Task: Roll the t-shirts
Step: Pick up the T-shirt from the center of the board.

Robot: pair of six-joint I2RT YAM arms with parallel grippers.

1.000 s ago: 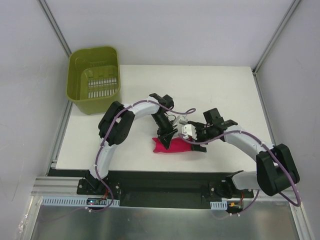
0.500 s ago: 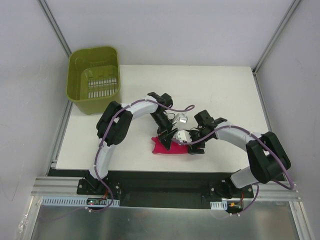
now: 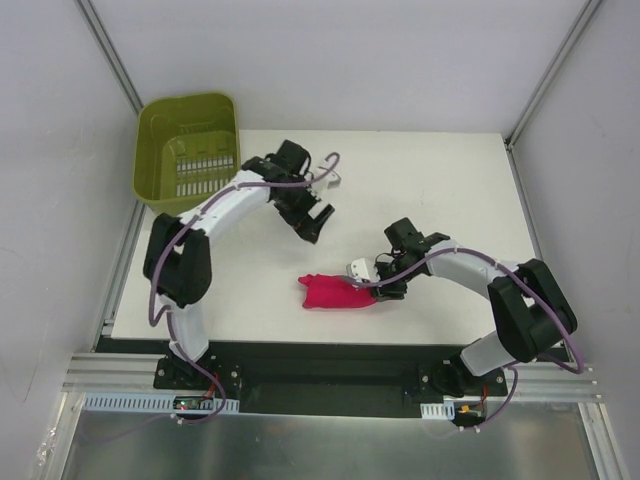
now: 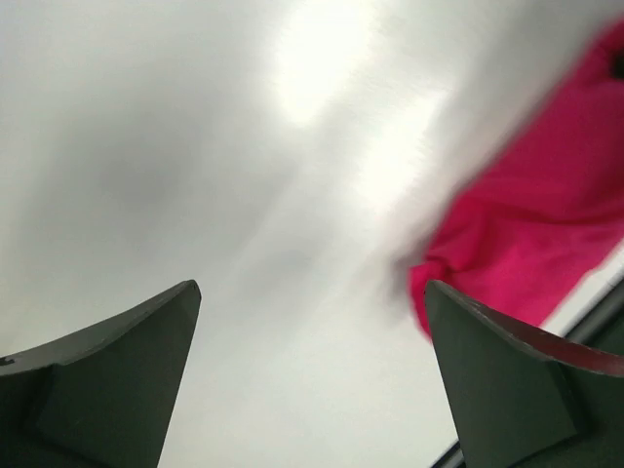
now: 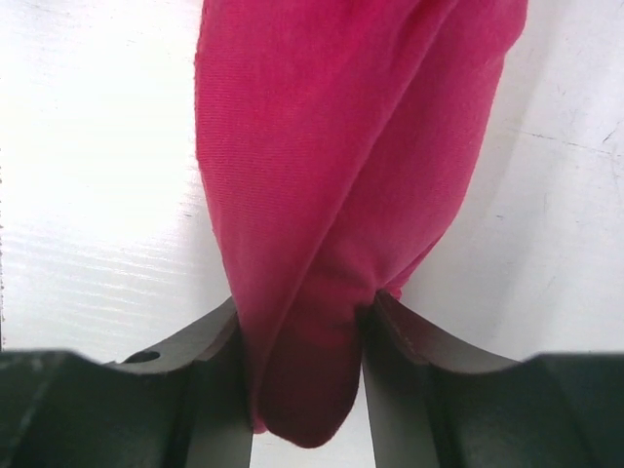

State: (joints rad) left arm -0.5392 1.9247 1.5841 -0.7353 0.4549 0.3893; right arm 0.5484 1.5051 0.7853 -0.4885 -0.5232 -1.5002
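Observation:
The magenta-red t-shirt (image 3: 333, 294) lies as a short rolled bundle near the table's front edge. My right gripper (image 3: 374, 287) is at the bundle's right end. In the right wrist view the t-shirt (image 5: 341, 146) runs down between the two dark fingers (image 5: 210, 346), and the right gripper (image 5: 302, 327) is still closing on it from both sides. My left gripper (image 3: 314, 216) hangs open above the table, well behind and left of the bundle. In the blurred left wrist view the left gripper (image 4: 310, 290) holds nothing, and the t-shirt (image 4: 546, 234) shows at the right.
A green slatted basket (image 3: 189, 190) stands at the table's back left corner, close to the left arm's elbow. The white table (image 3: 450, 190) ends at a black rail along its front edge. Grey walls enclose the sides.
The left gripper opened, let go of the bundle and swung up and back towards the basket. The right gripper is closing on the bundle's right end.

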